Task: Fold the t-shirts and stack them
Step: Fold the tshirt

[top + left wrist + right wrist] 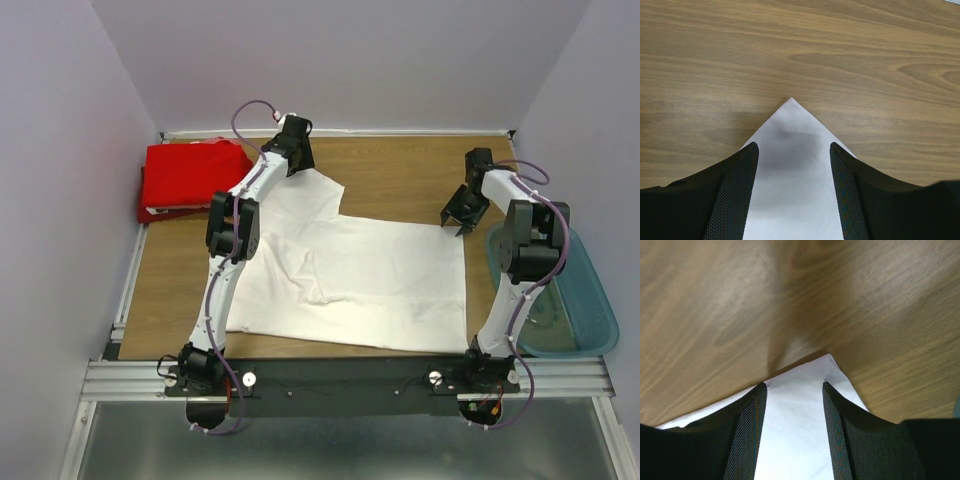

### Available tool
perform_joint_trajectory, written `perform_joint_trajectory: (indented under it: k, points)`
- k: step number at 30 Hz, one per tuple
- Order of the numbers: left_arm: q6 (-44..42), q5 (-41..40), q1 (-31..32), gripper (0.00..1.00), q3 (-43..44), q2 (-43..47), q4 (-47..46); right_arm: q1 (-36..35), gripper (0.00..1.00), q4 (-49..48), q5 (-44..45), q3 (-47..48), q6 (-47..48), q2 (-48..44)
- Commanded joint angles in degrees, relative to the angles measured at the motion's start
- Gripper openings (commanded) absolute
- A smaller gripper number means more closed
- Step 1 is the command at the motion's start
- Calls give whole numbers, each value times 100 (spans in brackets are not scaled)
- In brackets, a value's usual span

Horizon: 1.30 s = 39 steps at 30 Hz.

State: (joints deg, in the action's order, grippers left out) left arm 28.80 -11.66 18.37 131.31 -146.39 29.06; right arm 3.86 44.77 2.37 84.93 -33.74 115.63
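Note:
The white t-shirt [360, 280] lies spread out on the wooden table, plain side up, with no print showing. The red t-shirt [190, 175] lies folded at the back left. My left gripper [296, 150] hangs open over the white shirt's far left corner; in the left wrist view that pointed corner [792, 130] lies on the wood between the open fingers [740, 195]. My right gripper [462, 212] is open over the shirt's far right corner, which shows in the right wrist view [810, 377] between the fingers [747, 435]. Neither gripper holds any cloth.
A translucent blue-tinted tub [575, 310] stands at the table's right edge beside the right arm. Bare wood [400, 170] lies behind the white shirt. White walls close in the back and the sides.

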Motion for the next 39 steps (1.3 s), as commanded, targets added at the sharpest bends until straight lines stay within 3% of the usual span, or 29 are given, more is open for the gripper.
perform_joint_trajectory:
  k: [1, 24, 31, 39]
  points:
    - [-111, -433, -44, 67, 360, -170, -199, 45, 55, -83, 272, -222, -186, -23]
    - [-340, -706, -79, 66, 554, -645, -287, 80, 55, -100, 62, 7, -63, 293]
    - [-489, -249, -53, 45, 554, -733, -498, 124, 55, -92, 35, 33, -28, 319]
    - [-682, 50, -9, 31, 440, -725, -621, 256, 55, -100, 0, -143, -63, 240]
